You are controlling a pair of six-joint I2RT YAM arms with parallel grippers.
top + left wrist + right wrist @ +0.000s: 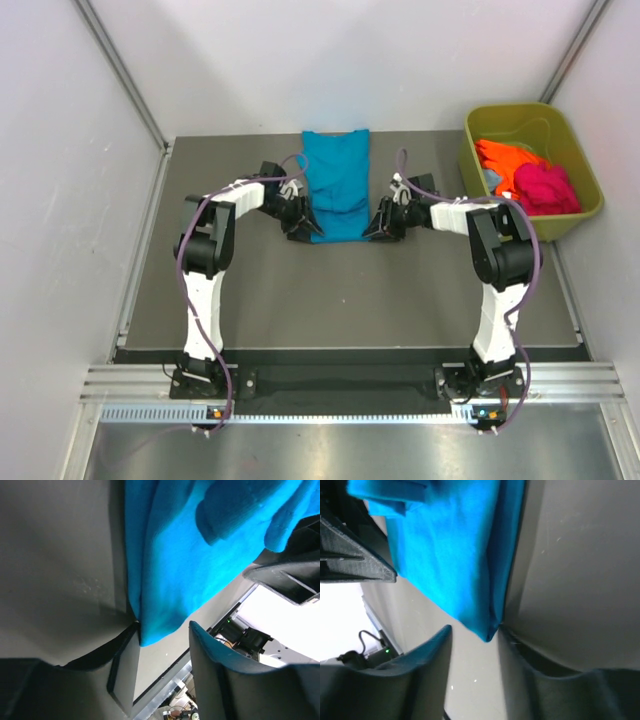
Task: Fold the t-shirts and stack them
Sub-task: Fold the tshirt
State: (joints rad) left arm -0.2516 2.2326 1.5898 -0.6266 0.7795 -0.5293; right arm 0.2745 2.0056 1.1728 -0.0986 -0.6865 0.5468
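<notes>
Both teal t-shirt point(335, 185) corners lie between parted fingers point(220, 675)

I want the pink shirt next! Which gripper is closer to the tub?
Right. The right gripper sits at the blue shirt's right edge, on the tub's side. The left gripper is at the shirt's left edge, farther away.

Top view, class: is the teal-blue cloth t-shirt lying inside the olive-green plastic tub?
No, the teal-blue cloth t-shirt lies on the dark table, apart from the olive-green plastic tub.
</notes>
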